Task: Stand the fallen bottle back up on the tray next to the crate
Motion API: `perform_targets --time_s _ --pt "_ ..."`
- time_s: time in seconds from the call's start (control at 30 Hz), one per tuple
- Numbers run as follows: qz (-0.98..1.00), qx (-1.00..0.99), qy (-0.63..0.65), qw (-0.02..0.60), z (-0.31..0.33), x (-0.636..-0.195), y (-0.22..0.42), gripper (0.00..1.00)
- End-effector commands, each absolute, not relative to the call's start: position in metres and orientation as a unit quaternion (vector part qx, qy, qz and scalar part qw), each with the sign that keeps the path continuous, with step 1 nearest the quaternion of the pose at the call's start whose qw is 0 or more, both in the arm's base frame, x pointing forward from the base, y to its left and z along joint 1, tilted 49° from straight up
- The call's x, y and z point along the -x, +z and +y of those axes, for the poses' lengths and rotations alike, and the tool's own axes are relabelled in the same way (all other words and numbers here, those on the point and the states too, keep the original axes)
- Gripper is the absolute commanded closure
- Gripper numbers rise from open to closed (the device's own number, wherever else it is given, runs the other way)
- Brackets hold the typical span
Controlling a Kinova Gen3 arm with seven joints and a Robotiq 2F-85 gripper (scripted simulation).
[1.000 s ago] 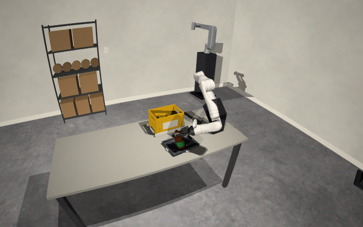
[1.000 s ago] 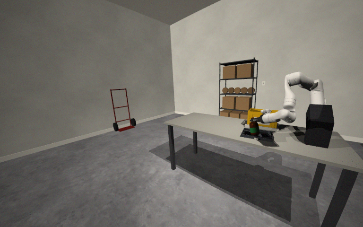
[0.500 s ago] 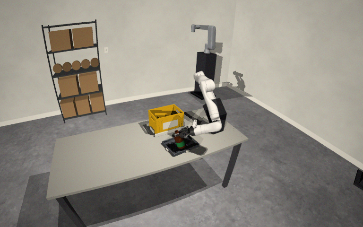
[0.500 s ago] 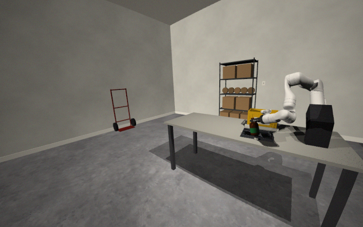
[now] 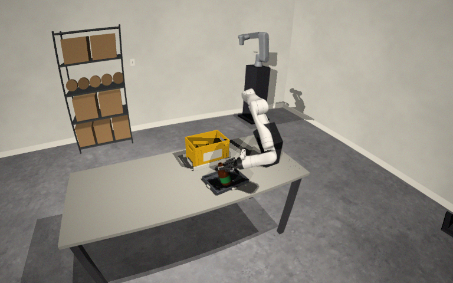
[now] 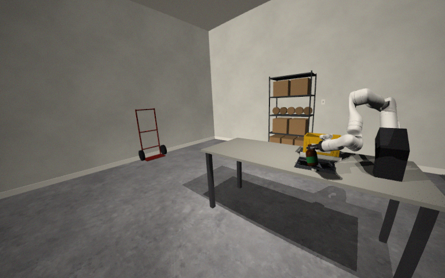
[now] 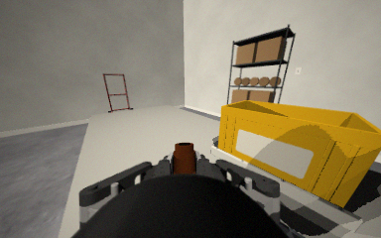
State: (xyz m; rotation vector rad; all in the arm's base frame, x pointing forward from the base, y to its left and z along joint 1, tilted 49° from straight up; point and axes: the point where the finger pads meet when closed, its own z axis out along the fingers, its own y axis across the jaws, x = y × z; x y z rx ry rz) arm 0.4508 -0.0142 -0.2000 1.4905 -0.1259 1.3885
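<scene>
Top view shows a white robot arm reaching low across a grey table (image 5: 133, 200), its gripper (image 5: 226, 164) clamped on the neck of a brown bottle with a green label (image 5: 225, 177). The bottle stands upright in a black tray (image 5: 210, 182), just beside a yellow crate (image 5: 207, 148). The standing-up step looks nearly done; next the fingers should open gently and back away without tipping the bottle.

Storeroom: boxed shelf rack (image 5: 62, 75), hand truck (image 6: 140, 129).
</scene>
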Motion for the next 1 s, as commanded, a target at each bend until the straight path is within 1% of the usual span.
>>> perform_targets --time_s 0.0,0.7,0.73,0.97 --pt "-0.053 -0.622 0.581 0.522 -0.0129 -0.4515 -0.1994 1.00" --pt "-0.053 -0.622 0.581 0.522 -0.0129 -0.4515 -0.1994 1.00" --pt "-0.053 -0.622 0.581 0.522 -0.0129 -0.4515 -0.1994 0.00" --pt "-0.053 -0.622 0.581 0.522 -0.0129 -0.4515 -0.1994 0.00"
